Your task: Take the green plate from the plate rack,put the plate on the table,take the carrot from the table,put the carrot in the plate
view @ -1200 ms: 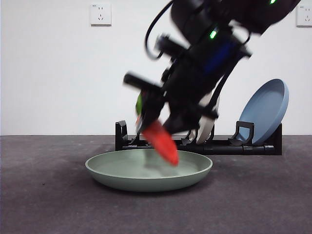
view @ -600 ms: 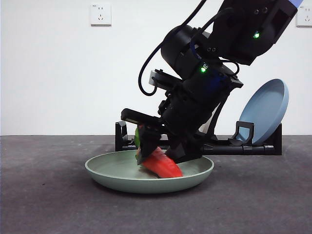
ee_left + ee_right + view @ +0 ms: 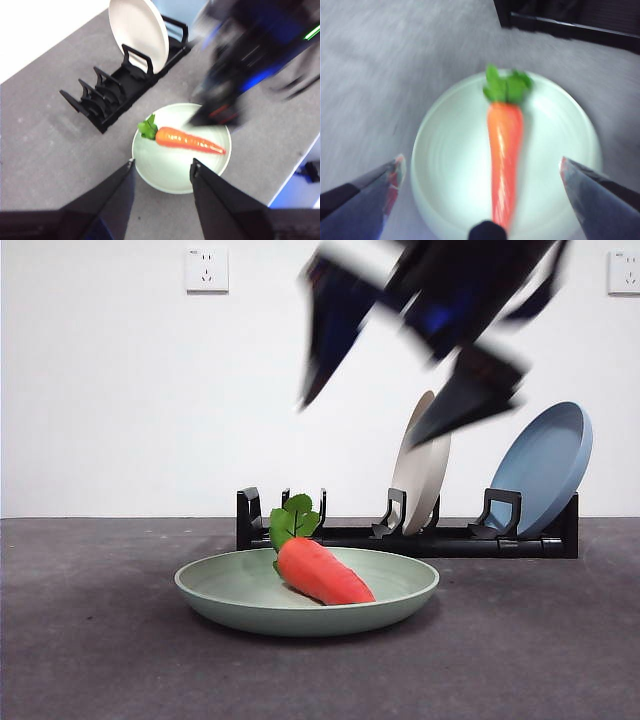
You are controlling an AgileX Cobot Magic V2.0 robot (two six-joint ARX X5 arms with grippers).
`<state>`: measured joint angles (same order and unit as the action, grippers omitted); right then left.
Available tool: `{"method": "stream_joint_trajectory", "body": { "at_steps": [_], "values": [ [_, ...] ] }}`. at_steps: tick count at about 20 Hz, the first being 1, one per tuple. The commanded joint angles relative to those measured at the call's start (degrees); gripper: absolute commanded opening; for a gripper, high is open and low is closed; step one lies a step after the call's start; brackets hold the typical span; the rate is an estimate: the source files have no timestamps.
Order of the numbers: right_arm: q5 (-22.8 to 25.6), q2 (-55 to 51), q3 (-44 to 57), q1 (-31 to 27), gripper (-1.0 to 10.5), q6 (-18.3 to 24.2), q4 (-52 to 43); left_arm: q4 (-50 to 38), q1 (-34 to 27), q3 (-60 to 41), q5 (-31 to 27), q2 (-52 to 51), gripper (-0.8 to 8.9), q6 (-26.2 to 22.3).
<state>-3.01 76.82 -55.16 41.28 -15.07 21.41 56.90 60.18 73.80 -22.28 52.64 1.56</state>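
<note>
1. While lying inside the green plate [image 3: 306,590] on the worktop [image 3: 90,640], the carrot [image 3: 322,572] points its leaves toward 10 o'clock in the front view.
2. Right gripper [image 3: 480,170]: jaws spread wide, empty, above the plate.
3. Left gripper [image 3: 162,167]: jaws spread, empty, well above.
4. Plate rack [image 3: 410,537], behind the plate: beige plate [image 3: 420,475] and blue plate [image 3: 542,468].

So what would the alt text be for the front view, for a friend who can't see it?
A toy carrot lies in a green plate on a dark grey table. Above it hangs a blurred black open gripper. Behind, a black plate rack holds a beige plate and a blue plate.
</note>
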Motion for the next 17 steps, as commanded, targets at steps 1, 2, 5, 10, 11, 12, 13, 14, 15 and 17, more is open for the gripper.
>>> {"method": "stream_joint_trajectory", "body": {
  "at_steps": [1,2,5,10,11,12,13,14,15,17],
  "values": [
    [-0.07,-10.58,0.20,0.11,5.4,3.17,11.65,0.81,0.15,-0.24,-0.07,-0.13,1.88,0.37],
    [-0.07,-15.15,0.20,0.11,5.4,3.21,16.24,1.22,0.15,-0.24,-0.04,-0.13,1.88,0.37],
    [-0.11,-26.51,0.20,0.11,5.3,3.13,27.78,1.51,0.15,-0.24,0.17,-0.13,1.87,0.55],
    [-4.46,-36.76,0.20,0.11,5.3,2.93,44.30,1.75,0.15,-0.24,3.89,-0.13,1.87,3.83],
    [-4.59,-37.75,0.20,0.11,5.3,2.93,45.81,1.92,0.15,-0.24,5.03,-0.13,1.87,5.14],
    [-4.59,-38.53,0.20,0.11,5.3,2.93,46.64,2.16,0.15,-0.24,6.05,-0.13,1.87,6.29],
    [-4.63,-38.97,0.20,0.11,5.1,2.93,46.95,2.51,0.15,-0.24,6.75,-0.13,1.87,7.02],
    [-5.07,-39.21,0.20,0.11,4.2,2.91,47.06,3.08,0.15,-0.24,7.58,-0.13,1.87,7.80],
    [-5.95,-39.28,0.20,0.11,3.5,2.93,47.06,3.52,0.15,-0.24,7.89,-0.13,1.87,8.04],
    [-6.19,-39.28,0.20,0.11,2.1,2.91,47.04,4.55,0.15,-0.24,7.87,-0.13,1.87,9.14]
  ]
}}
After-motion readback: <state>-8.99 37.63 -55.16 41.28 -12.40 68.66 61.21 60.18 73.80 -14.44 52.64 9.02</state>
